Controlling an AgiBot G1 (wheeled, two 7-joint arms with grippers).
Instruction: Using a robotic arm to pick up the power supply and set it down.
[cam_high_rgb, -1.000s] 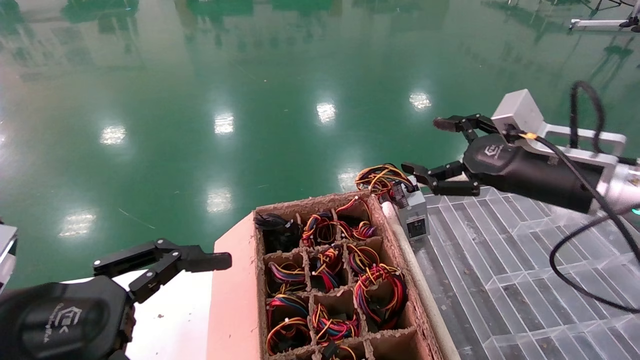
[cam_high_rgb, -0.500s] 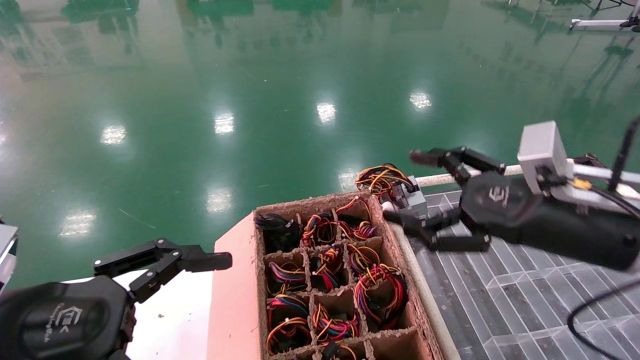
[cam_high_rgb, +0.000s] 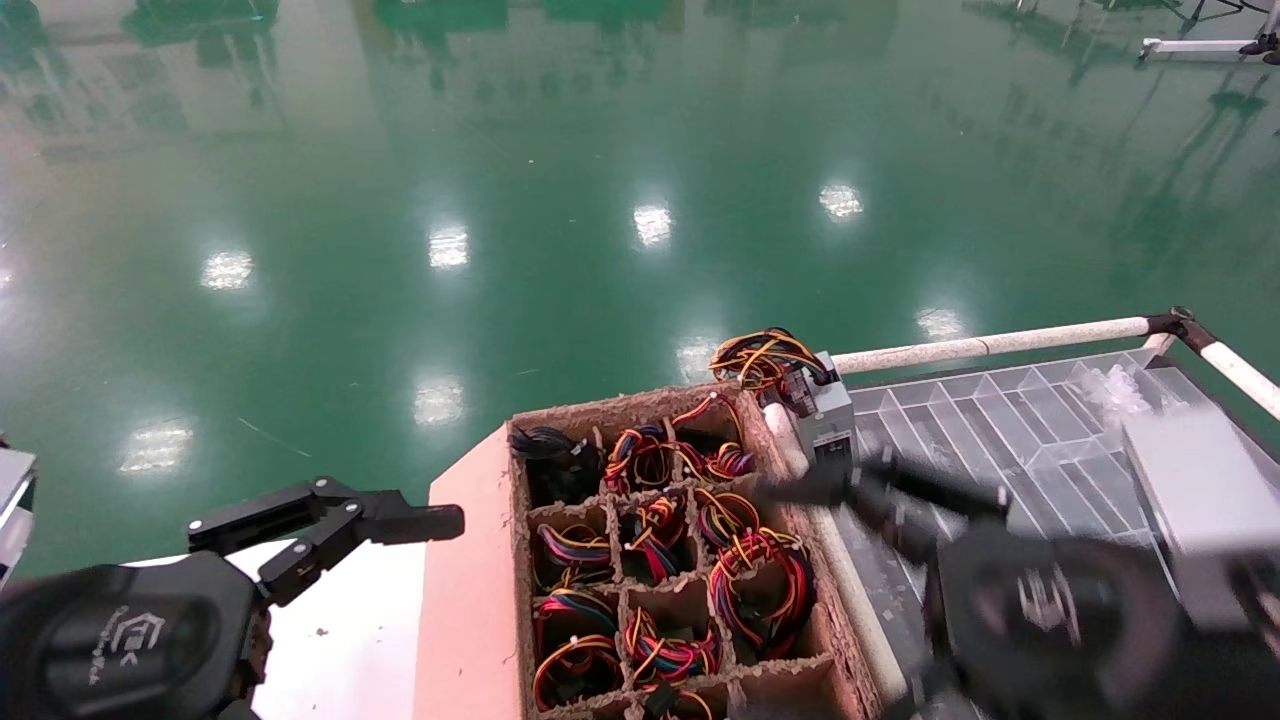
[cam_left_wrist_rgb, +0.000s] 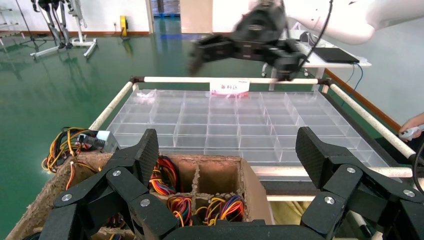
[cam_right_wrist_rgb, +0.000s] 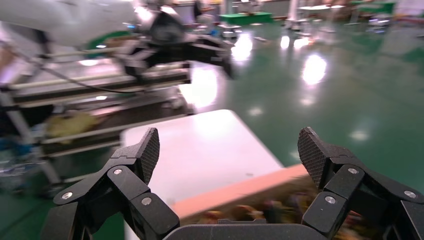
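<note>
Head view is showing a glossy green floor (cam_high_rgb: 420, 200) stretching away, mirroring the ceiling lights. Nearest the robot, a clear plastic divider tray (cam_high_rgb: 1010, 430) with ribbed rectangular cells is lying inside a frame of pale round tubes (cam_high_rgb: 985, 346). Along the tray's left edge a rough brown pulp carton (cam_high_rgb: 795, 520), cut into square cells, is holding coiled bundles of red, yellow, blue and black wires (cam_high_rgb: 755, 580).

The power supply (cam_high_rgb: 832, 425), a small grey metal box, is standing upright at the tray's far left corner, touching the carton's far right corner. Its long axis is running vertical, its dark label face is turning toward the robot, and its thick wire bundle (cam_high_rgb: 765, 358) is spilling over the far edge, toward the floor.

The robotic arm's right gripper (cam_high_rgb: 880, 480) is hanging blurred over the tray's near left part, well clear of the power supply, its black textured fingers (cam_right_wrist_rgb: 150, 147) spreading wide apart and holding nothing; it is not touching the box. The left gripper (cam_high_rgb: 330, 525) is resting over the white tabletop (cam_high_rgb: 345, 640) to the carton's left, fingers likewise splayed and empty.
</note>
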